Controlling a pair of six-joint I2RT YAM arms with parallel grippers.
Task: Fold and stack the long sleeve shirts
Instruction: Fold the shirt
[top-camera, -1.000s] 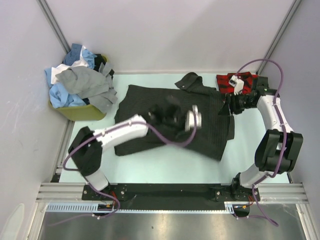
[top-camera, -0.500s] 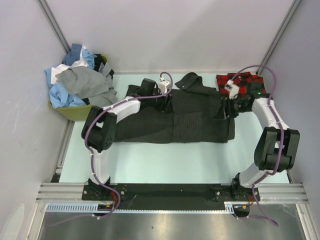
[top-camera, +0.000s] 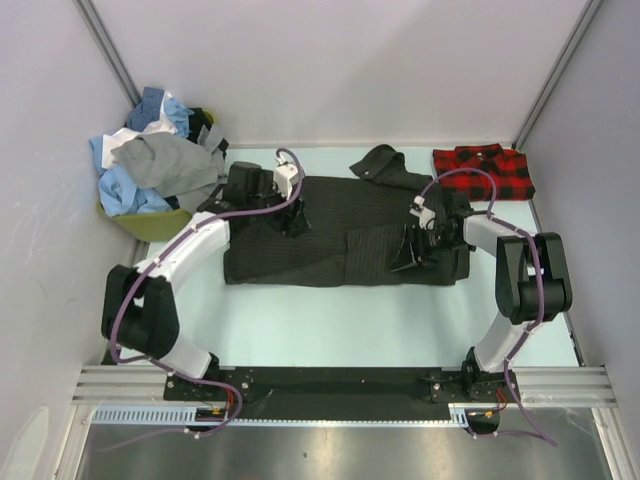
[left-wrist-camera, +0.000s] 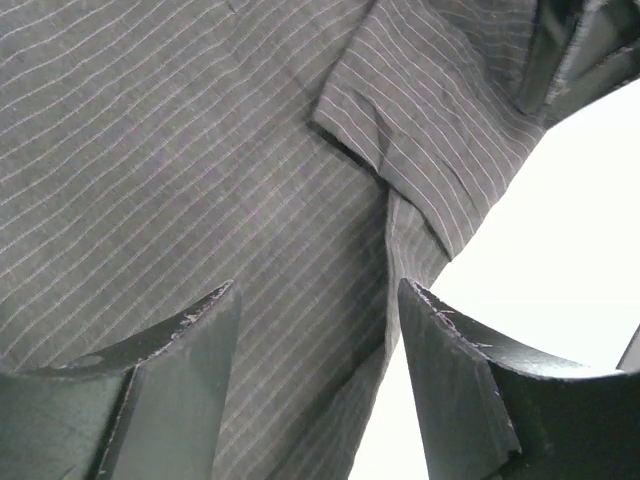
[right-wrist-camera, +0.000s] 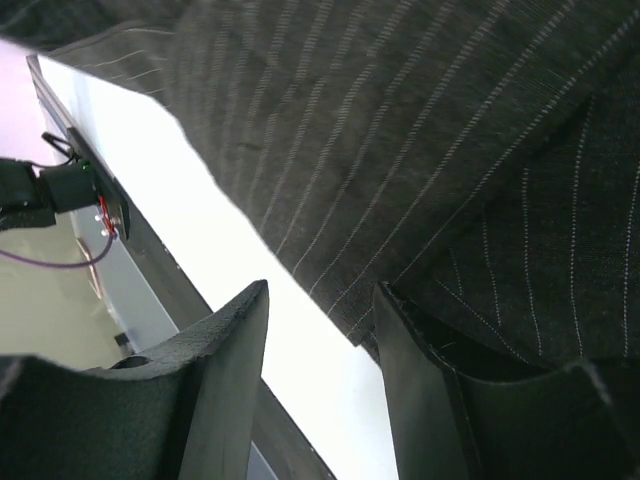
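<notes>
Plain grey walls (top-camera: 330, 60) box in a pale green bench (top-camera: 330, 320). On it the charcoal pinstriped shirt (top-camera: 350, 205) lies folded across the middle, a red plaid shirt (top-camera: 482, 170) sits at the far right corner, and more shirts (top-camera: 150, 160) fill a bin (top-camera: 165, 226) by the far left corner. The left hand (left-wrist-camera: 315, 300) is wide open and the right hand (right-wrist-camera: 320, 295) half open over the charcoal shirt, and neither grips anything.

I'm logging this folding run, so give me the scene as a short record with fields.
charcoal pinstripe shirt: flat across the middle of the table
red plaid shirt: folded, far right corner
bin: far left, heaped with blue, white and grey shirts
left jaws: open, over the charcoal shirt's left part
right jaws: open, at the charcoal shirt's near edge, right part
</notes>
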